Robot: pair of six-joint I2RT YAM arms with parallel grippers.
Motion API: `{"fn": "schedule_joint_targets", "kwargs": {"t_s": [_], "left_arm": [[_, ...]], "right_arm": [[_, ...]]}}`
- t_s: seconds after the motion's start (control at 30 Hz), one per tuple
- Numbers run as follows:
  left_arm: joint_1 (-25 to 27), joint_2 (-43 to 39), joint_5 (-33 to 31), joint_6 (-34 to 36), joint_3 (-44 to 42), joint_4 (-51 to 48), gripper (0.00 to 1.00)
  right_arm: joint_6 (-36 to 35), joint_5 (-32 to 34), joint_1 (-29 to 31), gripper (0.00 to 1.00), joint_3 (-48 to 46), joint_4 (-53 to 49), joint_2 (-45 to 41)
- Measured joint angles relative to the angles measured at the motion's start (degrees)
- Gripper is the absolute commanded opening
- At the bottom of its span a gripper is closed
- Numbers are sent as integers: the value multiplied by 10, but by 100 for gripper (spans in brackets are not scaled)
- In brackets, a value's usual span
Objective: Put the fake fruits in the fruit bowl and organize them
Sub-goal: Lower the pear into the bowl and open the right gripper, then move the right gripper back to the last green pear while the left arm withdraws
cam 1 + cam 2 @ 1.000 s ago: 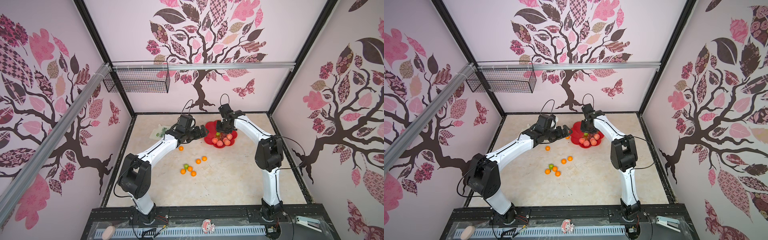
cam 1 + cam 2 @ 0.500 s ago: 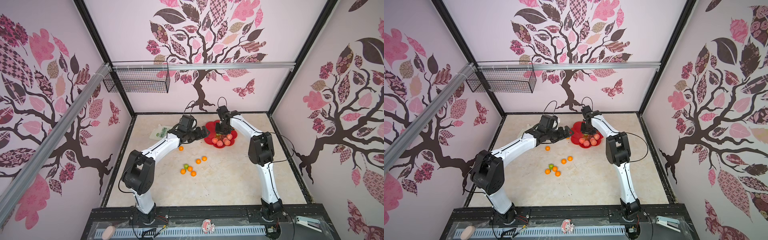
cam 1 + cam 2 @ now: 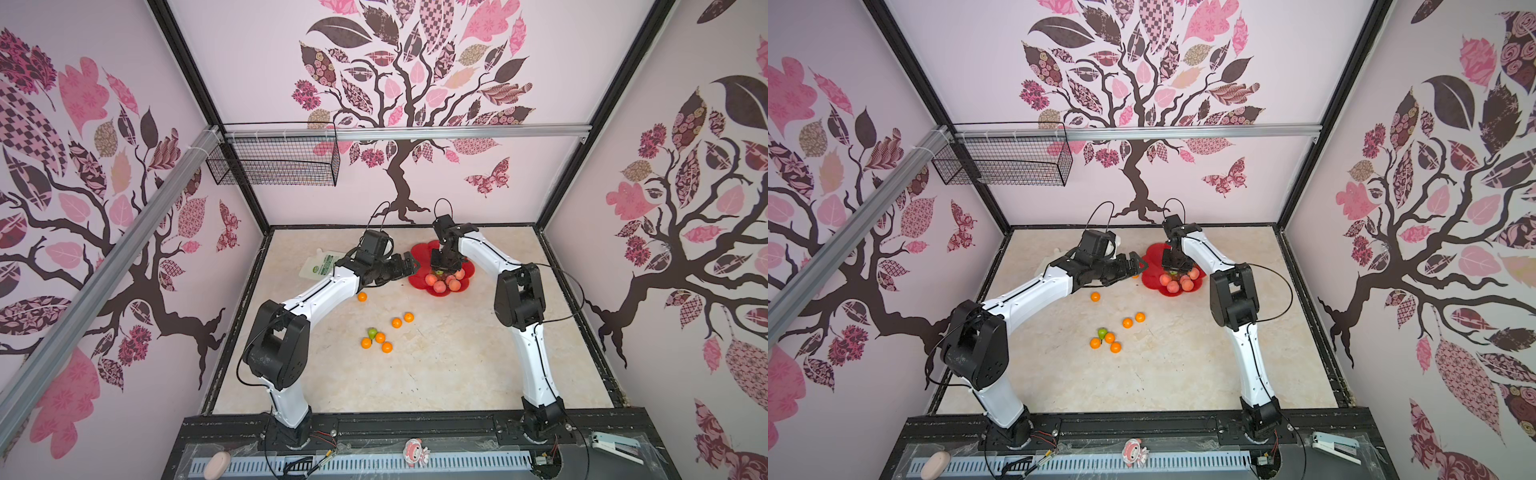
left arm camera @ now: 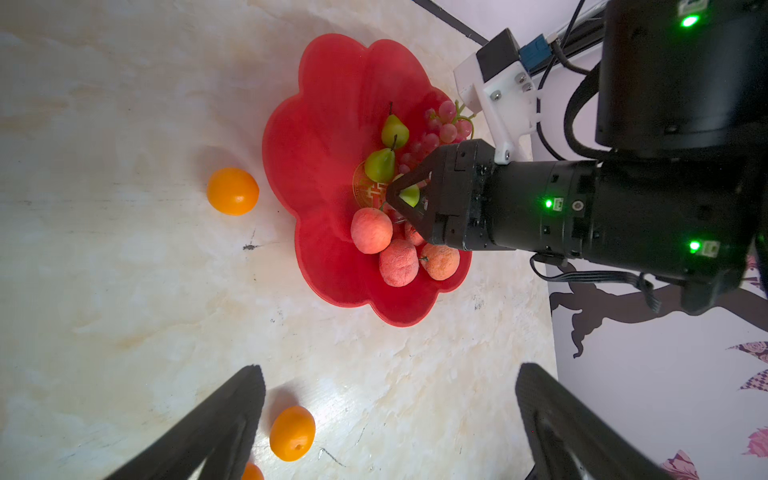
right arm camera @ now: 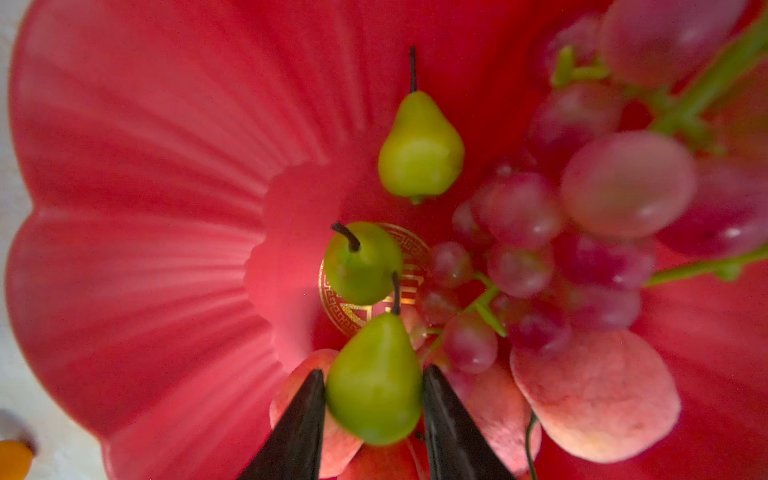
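Right tool [image 5: 372,370] pinches a green pear [image 5: 374,399] over the fruit bowl [image 5: 145,208]; left tool [image 4: 390,370] hangs wide open

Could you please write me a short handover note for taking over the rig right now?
Left gripper: open and empty, hovering over the table beside the fruit bowl.
Right gripper: low over the bowl, fingers shut on the held pear.
Done: two pears, the grape bunch and the peaches lie in the bowl.
Left: set this pear down, then bring in the loose pear and the oranges scattered on the table.
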State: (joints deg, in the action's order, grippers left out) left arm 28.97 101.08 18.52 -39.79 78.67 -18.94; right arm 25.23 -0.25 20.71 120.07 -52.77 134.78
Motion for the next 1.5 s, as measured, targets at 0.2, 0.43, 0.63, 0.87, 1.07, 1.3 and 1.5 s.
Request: {"fn": "schedule_joint_targets", "kwargs": {"t_s": [0.2,0.43,0.63,0.87,1.07,1.3,1.5], "left_arm": [[0,0,0,2,0,0,98],[0,-2,0,5,0,-1,98],[0,-40,-5,9,-1,-16,98],[0,-161,-28,12,-56,-18,98],[0,-249,-54,12,-138,-41,98],[-2,-365,-99,3,-240,-92,98],[-32,-456,-116,-14,-307,-134,98]], "right_arm": [[0,0,-2,44,5,-2,0],[0,0,-2,45,26,-8,-2],[1,1,-2,45,17,-10,-10],[4,15,16,45,-104,22,-134],[7,24,66,44,-193,64,-229],[25,31,147,44,-249,87,-247],[49,34,216,44,-260,94,-247]]}}
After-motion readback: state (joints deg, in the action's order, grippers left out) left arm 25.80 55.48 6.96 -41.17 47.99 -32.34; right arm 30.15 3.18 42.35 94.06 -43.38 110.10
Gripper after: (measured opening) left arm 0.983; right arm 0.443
